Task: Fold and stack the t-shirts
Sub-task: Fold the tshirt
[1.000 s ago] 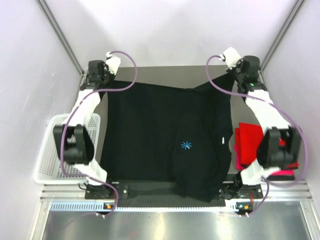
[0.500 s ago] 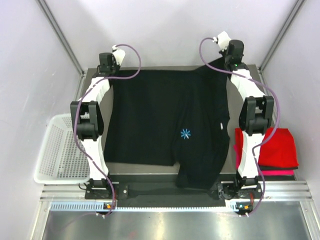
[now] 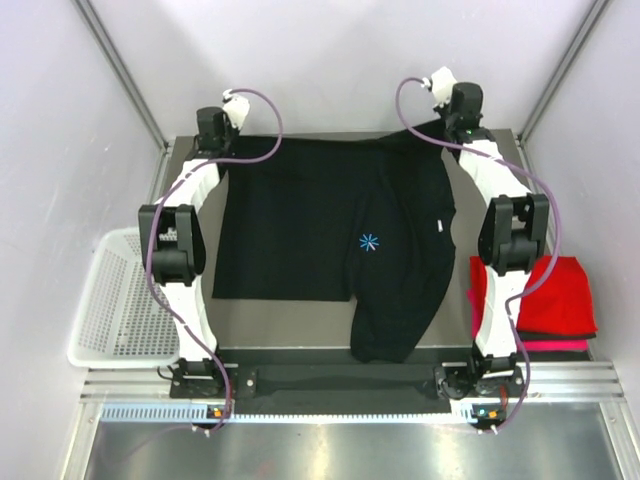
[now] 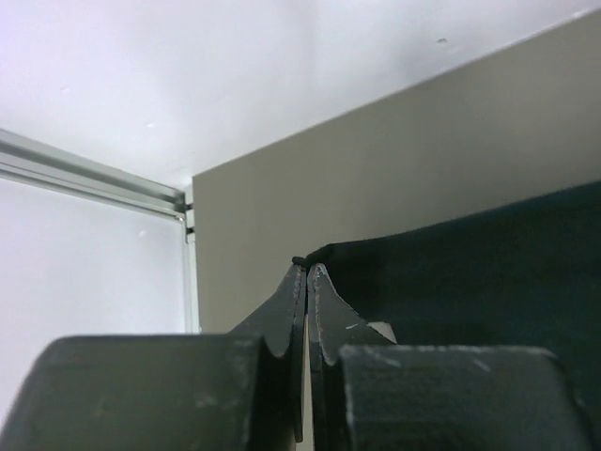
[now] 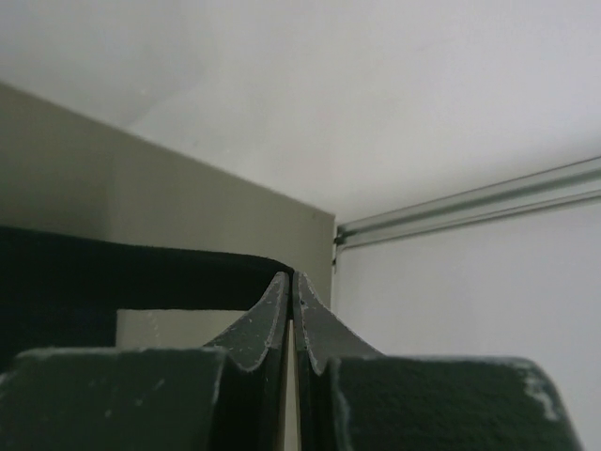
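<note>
- Grey bench (image 3: 285, 322) meets pale walls (image 3: 350, 60) just beyond left pincer (image 4: 306, 270) and right pincer (image 5: 289, 277).
- Each clenches a black t-shirt (image 3: 320, 230) corner.
- Red shirt (image 3: 565, 285) hides most of magenta shirt (image 3: 555, 345).

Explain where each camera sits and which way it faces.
Top external: above, behind the bases, looking down at the table; both arms show, holding the black t-shirt.
Left wrist: on the left arm, facing the far left corner; left gripper shut on the t-shirt edge.
Right wrist: mirrored, far right corner; right gripper shut likewise.
Shared: both wrist views see that t-shirt's far edge.
</note>
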